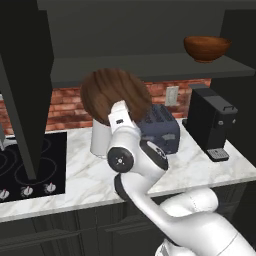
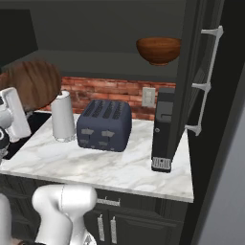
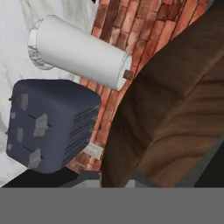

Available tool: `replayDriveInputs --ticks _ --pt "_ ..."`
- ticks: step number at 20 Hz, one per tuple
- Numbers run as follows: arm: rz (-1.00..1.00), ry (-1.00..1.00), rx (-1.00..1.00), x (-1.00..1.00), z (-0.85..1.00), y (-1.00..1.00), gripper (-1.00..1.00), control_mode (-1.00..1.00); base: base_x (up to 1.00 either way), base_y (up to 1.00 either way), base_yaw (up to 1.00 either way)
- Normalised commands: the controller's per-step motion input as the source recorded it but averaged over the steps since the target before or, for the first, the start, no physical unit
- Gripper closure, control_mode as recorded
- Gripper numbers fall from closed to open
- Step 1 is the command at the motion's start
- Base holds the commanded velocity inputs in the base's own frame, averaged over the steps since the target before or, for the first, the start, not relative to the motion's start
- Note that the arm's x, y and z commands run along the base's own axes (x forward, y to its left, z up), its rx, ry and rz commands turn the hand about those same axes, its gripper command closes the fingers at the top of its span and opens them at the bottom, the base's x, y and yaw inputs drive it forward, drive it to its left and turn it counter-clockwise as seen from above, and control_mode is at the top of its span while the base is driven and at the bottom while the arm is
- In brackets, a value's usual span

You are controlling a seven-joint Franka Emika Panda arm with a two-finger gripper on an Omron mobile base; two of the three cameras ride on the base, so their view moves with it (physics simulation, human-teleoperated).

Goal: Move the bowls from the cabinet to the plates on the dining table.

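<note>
A reddish-brown wooden bowl hangs tilted on its side above the counter, in front of the brick wall. My gripper is shut on its rim, and the bowl's grained wall rises right beyond the fingertips. This held bowl sits at the left edge of the right base view. A second, matching bowl stands upright on the dark cabinet shelf, up and to the right of the held one. The plates and the dining table are out of view.
Below the bowl on the marble counter stand a dark blue toaster, a white paper towel roll and a black coffee machine. A black stove lies left. Open cabinet doors flank the shelf.
</note>
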Motion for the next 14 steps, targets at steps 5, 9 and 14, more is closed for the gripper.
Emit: replayDriveInputs --ticks 5,9,14 --pt "0.00 0.00 -0.11 -0.44 -0.85 -0.32 1.00 -1.00 0.00 0.00 0.00" --pt "0.00 0.00 -0.11 -0.29 -0.75 -0.43 1.00 -1.00 0.00 0.00 0.00" --pt "0.00 0.00 -0.11 -0.16 -0.72 -0.45 1.00 -1.00 0.00 0.00 0.00"
